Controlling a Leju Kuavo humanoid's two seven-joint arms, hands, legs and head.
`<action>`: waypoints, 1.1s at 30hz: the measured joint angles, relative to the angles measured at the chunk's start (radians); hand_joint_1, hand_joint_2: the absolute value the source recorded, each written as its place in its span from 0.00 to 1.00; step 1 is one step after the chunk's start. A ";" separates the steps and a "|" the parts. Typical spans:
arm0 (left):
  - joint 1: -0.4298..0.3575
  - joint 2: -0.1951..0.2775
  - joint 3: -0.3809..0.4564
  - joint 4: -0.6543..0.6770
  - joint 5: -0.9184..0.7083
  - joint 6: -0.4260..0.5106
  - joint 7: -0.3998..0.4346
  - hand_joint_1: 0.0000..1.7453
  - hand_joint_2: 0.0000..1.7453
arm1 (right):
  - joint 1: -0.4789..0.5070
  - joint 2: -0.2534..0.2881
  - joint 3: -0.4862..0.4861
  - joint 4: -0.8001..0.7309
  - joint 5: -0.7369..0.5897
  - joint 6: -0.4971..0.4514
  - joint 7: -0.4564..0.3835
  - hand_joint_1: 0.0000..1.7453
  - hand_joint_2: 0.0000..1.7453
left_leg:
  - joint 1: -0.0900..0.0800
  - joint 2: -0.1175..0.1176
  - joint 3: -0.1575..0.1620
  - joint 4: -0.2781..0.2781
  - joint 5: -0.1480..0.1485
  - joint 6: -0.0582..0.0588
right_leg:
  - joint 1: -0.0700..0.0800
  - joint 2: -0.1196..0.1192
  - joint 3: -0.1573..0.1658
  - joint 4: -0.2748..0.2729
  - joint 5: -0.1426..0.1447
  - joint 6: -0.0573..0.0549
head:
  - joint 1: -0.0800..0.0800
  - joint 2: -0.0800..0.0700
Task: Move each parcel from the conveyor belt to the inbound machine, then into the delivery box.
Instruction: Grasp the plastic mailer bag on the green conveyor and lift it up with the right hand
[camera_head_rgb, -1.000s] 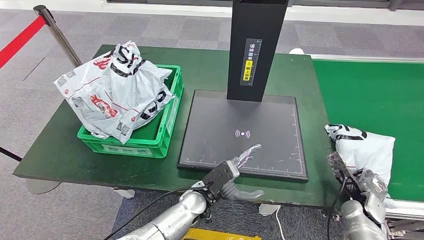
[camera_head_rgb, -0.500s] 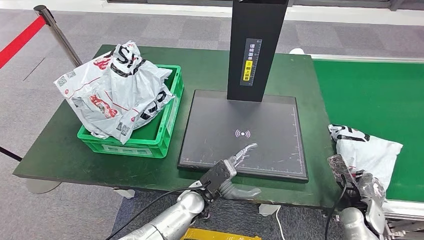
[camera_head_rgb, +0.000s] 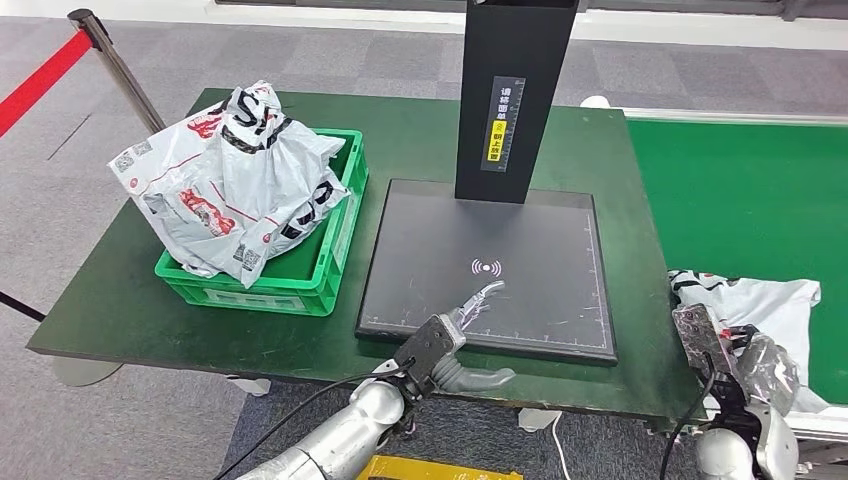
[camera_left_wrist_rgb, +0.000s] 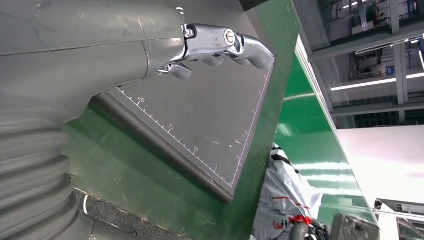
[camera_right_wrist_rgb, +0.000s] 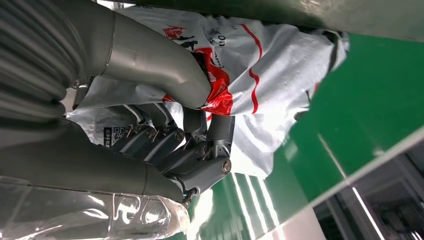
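Head view: my right hand (camera_head_rgb: 745, 365) is rising at the near edge of the green conveyor belt (camera_head_rgb: 760, 190), with its thumb and fingers closed into the crumpled white plastic of a parcel (camera_head_rgb: 765, 305). The parcel is being lifted off the belt just beyond that hand, close to the table's right edge. In my right wrist view the grip is plain: my thumb (camera_right_wrist_rgb: 165, 70) presses from one side and my dark fingers (camera_right_wrist_rgb: 200, 145) curl in from the other, pinching a fold of the bag beside its red print, with a printed code label near my fingers.

My left hand (camera_head_rgb: 455, 335) hovers at the near edge of the inbound machine's flat dark plate (camera_head_rgb: 520, 230), holding nothing; its fingers are extended over the plate and its thumb juts out to the side. My left wrist view shows those fingers only slightly curled above the ruled corner of the plate.

The black upright column (camera_head_rgb: 515, 95) rises from the far side of the plate. To its left on the dark green table (camera_head_rgb: 110, 300) stands the green delivery box (camera_head_rgb: 325, 265), heaped above its rim with white parcels (camera_head_rgb: 225, 175) bearing red and black printing. A red barrier tape (camera_head_rgb: 40, 80) on a post stands beyond the table's far left corner.
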 joint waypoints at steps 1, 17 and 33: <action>0.000 0.000 0.001 0.000 0.000 0.000 0.000 0.00 1.00 | 0.003 0.001 0.000 -0.011 0.000 0.000 0.000 1.00 1.00 | 0.000 0.000 0.000 0.000 0.000 0.000 | 0.000 0.000 0.000 0.000 0.000 0.000 | 0.000 0.000; 0.002 0.001 0.002 -0.006 -0.011 0.000 -0.002 0.00 1.00 | 0.042 0.011 -0.008 -0.156 -0.031 0.014 -0.034 1.00 1.00 | 0.000 0.000 0.000 0.000 0.000 0.000 | 0.000 0.000 0.000 0.000 0.000 0.000 | 0.000 0.000; 0.000 -0.001 0.002 -0.001 -0.012 -0.005 -0.017 0.00 1.00 | 0.031 0.017 0.013 -0.314 -0.023 0.037 -0.080 1.00 1.00 | 0.000 0.000 0.000 0.000 0.000 0.000 | 0.000 0.000 0.001 0.000 0.000 0.000 | 0.000 0.000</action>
